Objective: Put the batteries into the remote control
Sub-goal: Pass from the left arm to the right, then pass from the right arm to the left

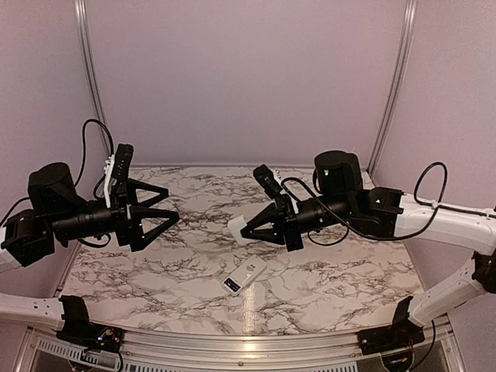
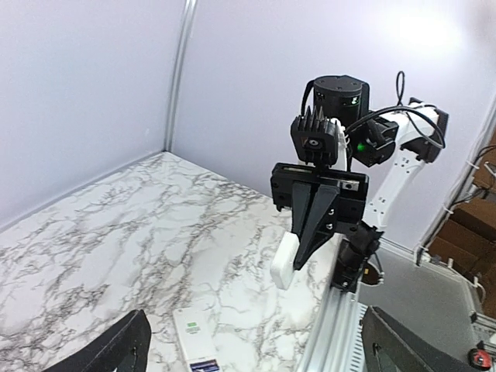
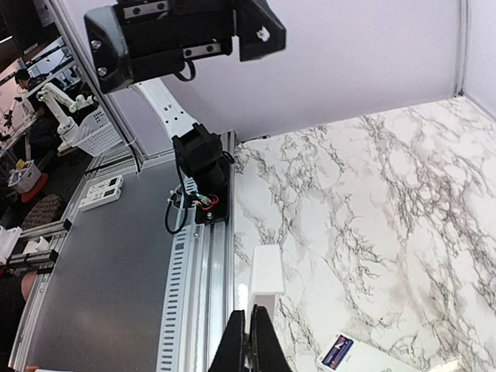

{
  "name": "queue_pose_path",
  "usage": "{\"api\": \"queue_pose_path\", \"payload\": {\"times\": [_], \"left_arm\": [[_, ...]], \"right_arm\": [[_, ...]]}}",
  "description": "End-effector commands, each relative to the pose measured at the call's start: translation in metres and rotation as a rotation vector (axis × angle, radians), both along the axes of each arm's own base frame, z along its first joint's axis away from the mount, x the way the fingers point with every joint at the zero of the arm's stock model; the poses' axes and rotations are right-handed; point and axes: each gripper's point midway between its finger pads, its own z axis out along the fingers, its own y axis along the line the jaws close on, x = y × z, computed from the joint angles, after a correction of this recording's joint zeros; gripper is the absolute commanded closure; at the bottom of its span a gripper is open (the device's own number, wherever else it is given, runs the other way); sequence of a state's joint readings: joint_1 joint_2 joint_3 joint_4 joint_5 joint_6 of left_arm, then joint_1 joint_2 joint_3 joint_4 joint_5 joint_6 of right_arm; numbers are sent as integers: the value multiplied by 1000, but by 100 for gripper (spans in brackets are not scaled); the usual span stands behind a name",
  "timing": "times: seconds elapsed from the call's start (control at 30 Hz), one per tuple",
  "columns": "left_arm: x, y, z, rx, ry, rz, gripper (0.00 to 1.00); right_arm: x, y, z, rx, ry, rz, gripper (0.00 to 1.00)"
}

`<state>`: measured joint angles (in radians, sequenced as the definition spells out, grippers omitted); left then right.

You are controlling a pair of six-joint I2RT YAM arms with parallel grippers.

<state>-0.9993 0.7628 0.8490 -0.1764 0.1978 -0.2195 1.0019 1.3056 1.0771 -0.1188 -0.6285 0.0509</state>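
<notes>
Low centre of the overhead view: remote control (image 1: 244, 275) lies flat on the marble table (image 1: 349, 256), angled, with its dark little screen at the lower-left end.
Remote side up: the screen shows, so probably face up; battery bay not in view.
Right gripper (image 1: 246, 230): jaws together, pinching a small white plastic piece (image 1: 235, 227) by one end, in the air just above and left of the remote.
White piece: looks like the battery door, can't confirm.
Left gripper (image 1: 172, 204): jaws wide apart, nothing between them, hovering at mid-left, well apart from the remote.
Batteries: not visible in any view.
Step (my read): door is off; cells need to be found and the bay exposed.
Handling, remote: light, stiff, slick plastic, and it will likely skate on the marble. Take it across the long edges near mid-length, off the buttons and screen.
Handling, batteries: tiny, round and prone to roll. Pinch across the barrel at the middle.
Risk: the door is held by a thin edge and could slip.
</notes>
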Motion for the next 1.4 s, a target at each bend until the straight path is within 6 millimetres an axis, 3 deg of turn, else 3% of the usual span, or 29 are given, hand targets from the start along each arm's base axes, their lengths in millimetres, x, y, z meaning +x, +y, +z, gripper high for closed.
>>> {"api": "queue_pose_path", "payload": {"times": [0.0,0.13,0.4,0.63,0.9,1.27,1.37], "left_arm": [[35,10,-36,158,-86,195,1],[40,-1,-87,356,-157,198,1],[28,-33,-119,509,-367,167,1],[26,-68,-137,601,-406,128,2],[26,-96,-141,630,-426,98,18],[26,-116,-160,700,-426,48,22],[27,-118,-162,704,-428,47,28]], "right_arm": [[15,-5,-6,40,241,21,100],[27,-6,-25,29,375,28,100],[37,-3,-71,-20,583,26,100],[40,1,-85,-26,647,27,100],[39,3,-98,-38,723,30,100],[43,7,-98,-29,738,22,100],[42,6,-99,-31,748,23,100]]}}
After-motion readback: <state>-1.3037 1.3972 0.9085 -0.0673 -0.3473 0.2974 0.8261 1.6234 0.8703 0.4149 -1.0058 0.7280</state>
